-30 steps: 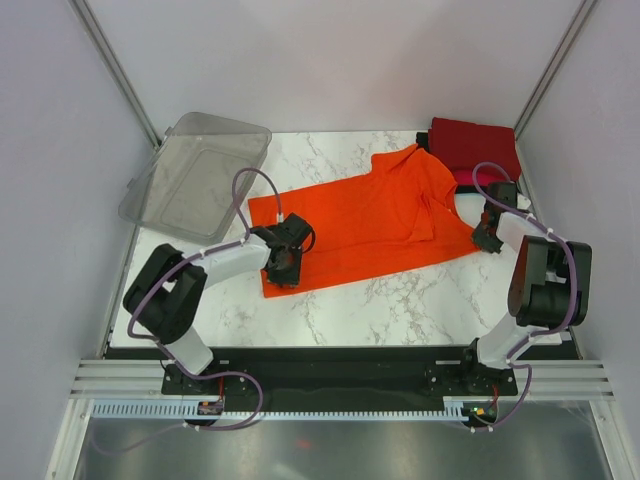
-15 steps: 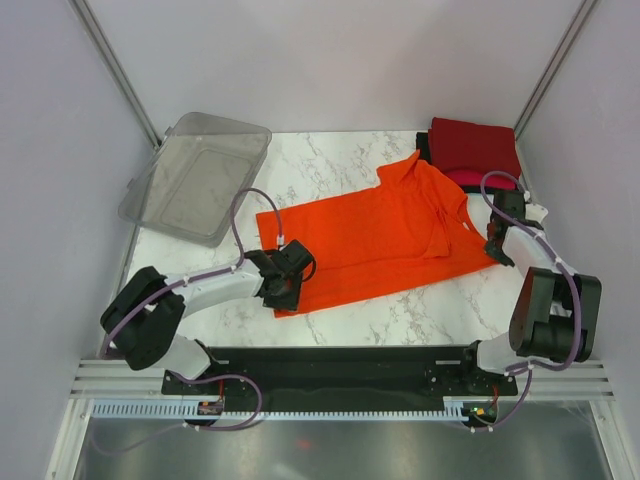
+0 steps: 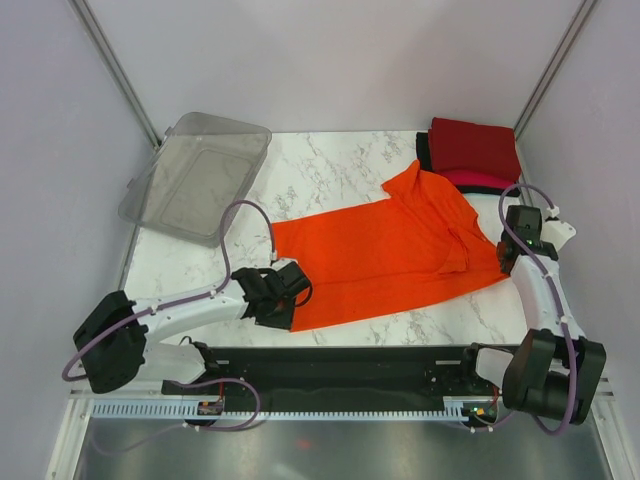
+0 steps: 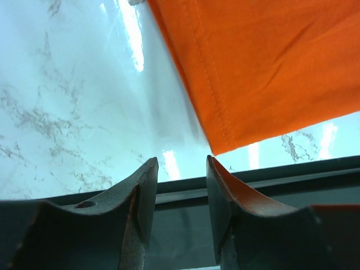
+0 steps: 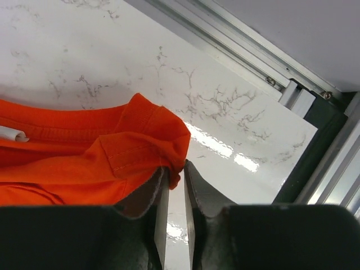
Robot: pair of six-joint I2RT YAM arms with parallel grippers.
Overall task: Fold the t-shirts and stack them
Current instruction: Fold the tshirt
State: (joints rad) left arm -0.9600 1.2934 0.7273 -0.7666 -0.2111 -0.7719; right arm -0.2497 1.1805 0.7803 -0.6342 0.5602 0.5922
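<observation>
Now the left pincer [image 4: 181,163] is hanging released beside the orange t-shirt [image 3: 390,250]; the right pincer [image 5: 175,166] is pinching its edge.

Pale grey walls [image 3: 330,60] enclose a glossy white marble table [image 3: 330,160].

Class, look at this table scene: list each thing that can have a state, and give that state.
orange t-shirt: unfolded, spread on the table.
dark red t-shirt: folded, top of the stack.
pinkish-red t-shirt: folded, beneath it.
black t-shirt: folded, mostly hidden in the stack.
clear bin: empty.
left gripper: open, holding nothing.
right gripper: jaws nearly together at the orange t-shirt's edge; grip unclear.
</observation>
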